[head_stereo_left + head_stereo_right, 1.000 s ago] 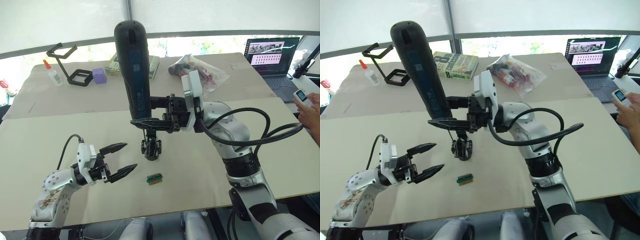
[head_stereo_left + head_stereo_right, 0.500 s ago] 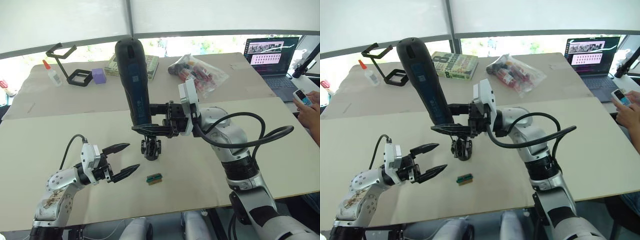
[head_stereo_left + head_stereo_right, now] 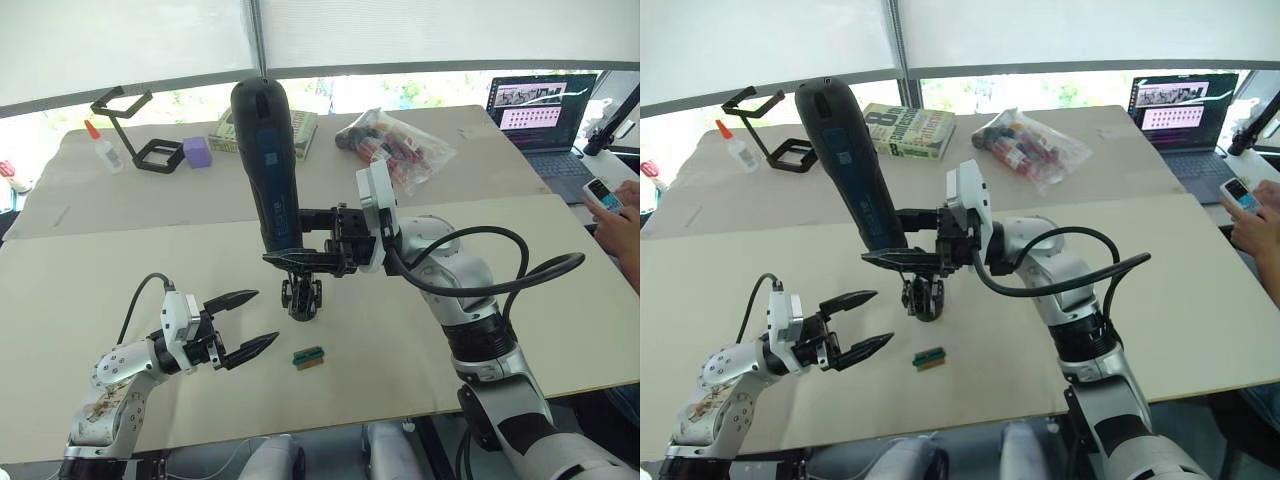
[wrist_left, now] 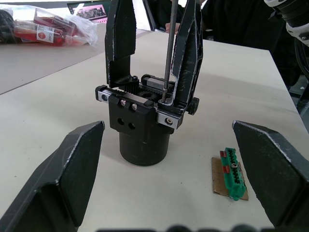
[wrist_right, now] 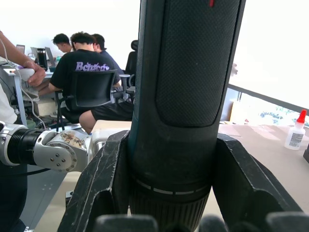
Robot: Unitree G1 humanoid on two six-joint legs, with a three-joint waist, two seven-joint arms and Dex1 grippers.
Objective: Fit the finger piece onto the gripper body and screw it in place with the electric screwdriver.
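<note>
My right gripper [image 3: 300,258] is shut on the electric screwdriver [image 3: 265,160], a thick black cylinder held upright over the middle of the table. Its thin metal bit [image 4: 168,48] runs straight down into the top of the gripper body [image 4: 145,128], a black block on a round base [image 3: 302,297]. Two black tapered fingers stand on that body; the bit's tip sits at the foot of the finger piece [image 4: 189,43]. My left gripper [image 3: 262,318] is open, low over the table, a short way in front and to the left of the body, holding nothing.
A small green-and-brown block [image 3: 309,356] lies just in front of the gripper body. At the back are a glue bottle [image 3: 107,147], a black frame [image 3: 140,130], a purple block [image 3: 197,151], a book [image 3: 910,128], a plastic bag [image 3: 400,140] and a laptop [image 3: 540,105]. A person's hand [image 3: 618,215] holds a phone at the right edge.
The right gripper has brought the screwdriver down a little and more upright over the gripper body. The left gripper stayed open and shifted only slightly.
</note>
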